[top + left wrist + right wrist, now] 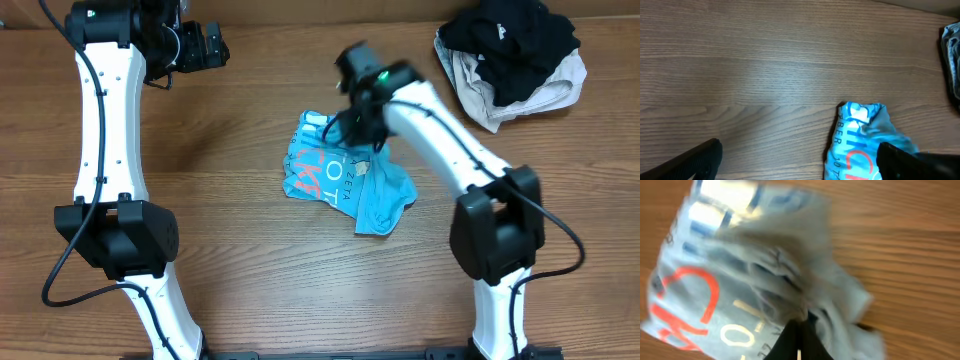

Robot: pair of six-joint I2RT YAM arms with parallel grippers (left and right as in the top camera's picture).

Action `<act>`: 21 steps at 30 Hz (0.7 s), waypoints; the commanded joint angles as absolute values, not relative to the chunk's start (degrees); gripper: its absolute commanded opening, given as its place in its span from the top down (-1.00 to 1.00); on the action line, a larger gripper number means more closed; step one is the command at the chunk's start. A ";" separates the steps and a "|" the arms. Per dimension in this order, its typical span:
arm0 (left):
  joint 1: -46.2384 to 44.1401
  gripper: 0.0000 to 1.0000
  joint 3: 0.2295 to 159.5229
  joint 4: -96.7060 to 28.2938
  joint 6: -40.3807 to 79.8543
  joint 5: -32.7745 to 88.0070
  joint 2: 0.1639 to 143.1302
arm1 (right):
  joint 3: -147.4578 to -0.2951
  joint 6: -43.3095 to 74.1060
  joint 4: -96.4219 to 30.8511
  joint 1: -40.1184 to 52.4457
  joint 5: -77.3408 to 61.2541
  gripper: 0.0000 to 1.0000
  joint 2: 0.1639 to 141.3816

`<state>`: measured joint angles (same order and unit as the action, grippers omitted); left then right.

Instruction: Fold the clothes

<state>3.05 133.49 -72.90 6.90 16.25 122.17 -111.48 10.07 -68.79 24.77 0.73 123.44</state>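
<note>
The sky-blue T-shirt point(345, 180) with white text and a red logo lies crumpled in a small heap at the table's middle. My right gripper point(352, 125) is above the heap's far edge, shut on a fold of the T-shirt point(765, 275); its closed fingertips point(799, 330) pinch the cloth in the right wrist view. My left gripper point(205, 47) is open and empty at the far left, well away from the shirt. The left wrist view shows the T-shirt point(860, 135) at its lower right, behind one finger.
A pile with a black garment point(510, 45) on top of a beige garment point(490, 100) sits at the far right corner. Bare wooden tabletop point(240, 250) surrounds the shirt. The arm bases stand at the front left and front right.
</note>
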 commanded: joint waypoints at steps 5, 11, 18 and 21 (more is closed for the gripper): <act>2.98 -1.00 133.19 -73.01 5.10 15.92 121.62 | -117.73 15.11 -74.98 13.30 -3.38 0.92 120.55; 2.98 -0.99 133.19 -73.03 4.73 15.94 121.62 | -112.05 16.10 -76.29 7.22 -6.59 0.89 120.55; 2.98 -1.00 133.19 -73.06 4.21 15.92 121.62 | -104.29 16.53 -78.96 4.75 -11.18 0.83 120.55; 2.98 -0.99 133.19 -73.06 3.97 15.92 121.62 | -103.90 16.12 -79.94 4.75 -12.71 0.08 120.55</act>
